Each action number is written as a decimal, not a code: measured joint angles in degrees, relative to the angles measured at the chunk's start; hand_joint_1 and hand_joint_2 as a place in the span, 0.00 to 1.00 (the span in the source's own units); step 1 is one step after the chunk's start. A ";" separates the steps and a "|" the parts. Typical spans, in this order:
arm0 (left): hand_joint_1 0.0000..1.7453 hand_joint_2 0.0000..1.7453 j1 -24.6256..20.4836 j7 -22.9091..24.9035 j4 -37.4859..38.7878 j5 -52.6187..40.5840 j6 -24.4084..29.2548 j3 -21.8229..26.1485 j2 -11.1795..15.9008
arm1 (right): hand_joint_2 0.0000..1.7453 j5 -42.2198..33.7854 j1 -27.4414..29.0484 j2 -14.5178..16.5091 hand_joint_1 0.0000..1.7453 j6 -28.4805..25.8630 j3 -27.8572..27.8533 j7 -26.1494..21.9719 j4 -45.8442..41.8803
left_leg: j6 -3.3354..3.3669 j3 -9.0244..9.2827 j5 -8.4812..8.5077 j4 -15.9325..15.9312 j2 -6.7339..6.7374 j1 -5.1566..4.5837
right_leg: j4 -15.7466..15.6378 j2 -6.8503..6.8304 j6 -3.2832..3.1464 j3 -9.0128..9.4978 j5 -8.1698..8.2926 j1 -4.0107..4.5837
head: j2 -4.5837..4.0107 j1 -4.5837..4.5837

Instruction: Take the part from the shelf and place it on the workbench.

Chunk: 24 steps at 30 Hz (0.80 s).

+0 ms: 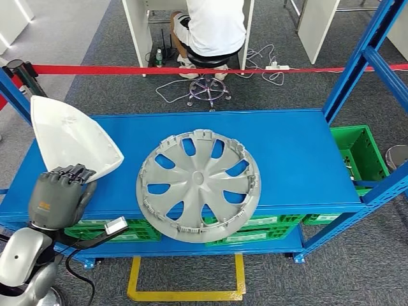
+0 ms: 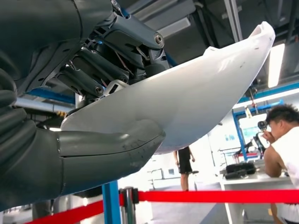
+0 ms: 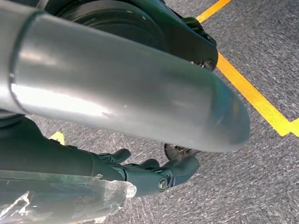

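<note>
At shelf edge (image 1: 289, 207), left hand (image 1: 60, 194) gripping part (image 1: 72, 137)

You saw the white curved part (image 1: 67, 140) tilted up, gripped at its near edge by the left hand (image 1: 60, 194).

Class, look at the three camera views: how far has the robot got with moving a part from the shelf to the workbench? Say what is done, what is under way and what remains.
Done: the left hand has gripped the white curved panel, thumb beneath and fingers on top. Under way: the panel is tilted up over the blue shelf, beside the grey wheel cover, which lies flat. The right hand hangs over the floor. Left: carrying and placing it; I cannot see a workbench here.
</note>
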 joint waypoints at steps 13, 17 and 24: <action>0.96 1.00 2.64 0.18 -1.27 -0.69 0.99 -0.25 0.09 | 0.00 0.00 -0.02 0.31 0.00 0.10 -0.04 -0.03 0.00 | 2.14 -0.01 1.43 -1.26 0.55 0.17 | 7.20 -0.18 1.73 -3.26 -4.84 -0.40 | 0.00 0.27; 0.96 1.00 3.77 0.19 -1.28 -0.68 1.07 -0.26 0.11 | 0.00 0.00 0.09 0.30 0.00 0.10 -0.15 -0.01 0.00 | 1.94 -0.44 1.60 -0.97 0.75 0.43 | 13.96 -0.23 2.41 -5.27 -6.40 -0.61 | 0.00 0.35; 0.96 1.00 5.77 0.27 -1.61 -0.63 1.39 0.36 0.49 | 0.00 0.00 -0.24 0.40 0.00 0.08 -0.34 -0.01 -0.01 | -0.49 -1.46 2.14 0.38 0.45 0.64 | 0.61 0.24 1.04 1.98 -1.73 -0.77 | 0.00 0.48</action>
